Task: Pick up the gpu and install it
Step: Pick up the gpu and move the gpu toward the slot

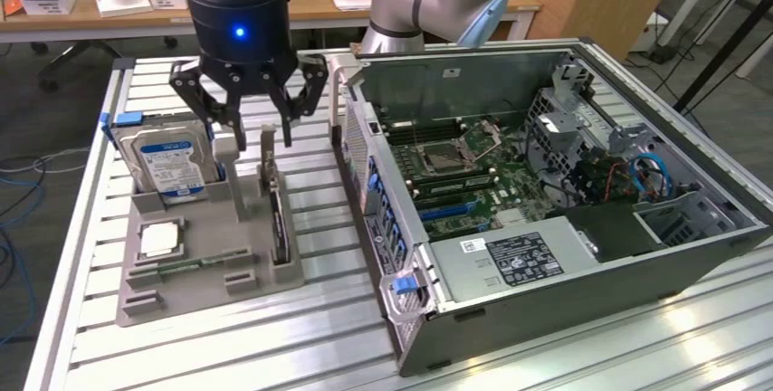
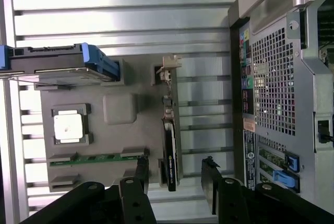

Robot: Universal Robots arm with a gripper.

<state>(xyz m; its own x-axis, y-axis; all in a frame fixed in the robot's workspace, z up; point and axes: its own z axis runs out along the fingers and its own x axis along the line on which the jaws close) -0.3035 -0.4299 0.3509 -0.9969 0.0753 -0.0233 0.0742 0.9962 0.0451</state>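
The black multi-fingered gripper (image 1: 263,131) is held empty, its fingers (image 2: 140,178) spread apart, above the gpu (image 1: 278,219) and not touching it. The gpu is a thin black card with a narrow silver bracket at one end. It is stood on edge in a slot of the grey moulded holder tray (image 1: 205,214), which rests on the slatted aluminium table (image 1: 242,346).

In the same tray are kept a silver hard drive with a blue label (image 1: 173,160), propped upright, a square silver processor chip (image 1: 158,240) and a slim green memory stick (image 1: 194,265). Just beside the tray, on the exterior view's right, the dark grey computer case (image 1: 544,260) is laid on its side, open, with the green motherboard (image 1: 465,183) exposed.

The card is seen edge-on, so its faces cannot be made out, and its lower edge is hidden by the tray's slots. The arm is cut off above the wrist.
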